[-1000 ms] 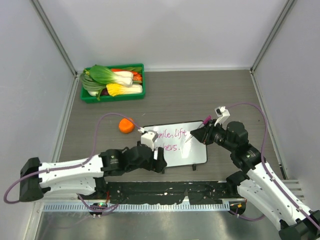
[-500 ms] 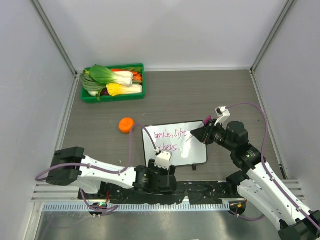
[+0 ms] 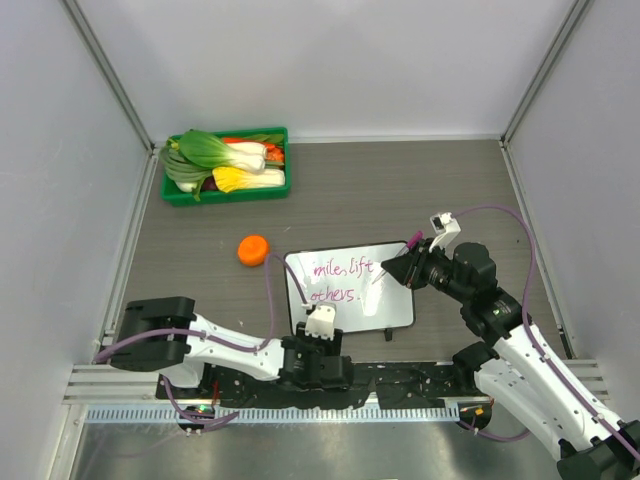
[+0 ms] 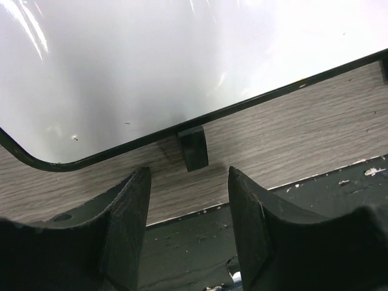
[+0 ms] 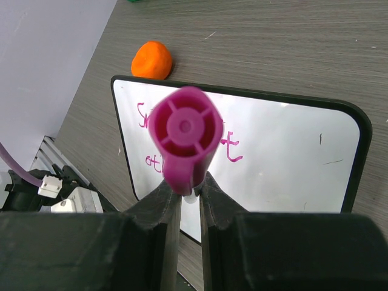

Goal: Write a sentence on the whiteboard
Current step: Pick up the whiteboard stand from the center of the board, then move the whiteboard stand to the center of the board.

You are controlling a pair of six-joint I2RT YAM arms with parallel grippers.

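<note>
Left hand (image 4: 188, 182) just short of whiteboard (image 4: 182, 60) edge.

We found the whiteboard (image 3: 350, 288) lying flat towards the near edge of the table (image 3: 420, 190), about midway across, with the sentence (image 3: 337, 280) on its left half. The fruit (image 3: 253, 250) sat just off the board's far left corner, apart from it. Well behind that, in the far left corner, stood the tray (image 3: 226, 197) with vegetables (image 3: 225, 160) in it. The left gripper (image 4: 189, 230) sat before the board's near edge, facing its left foot (image 4: 194, 148). The right gripper (image 3: 398, 268), holding the marker (image 5: 183, 139), hung over the board's right part.
</note>
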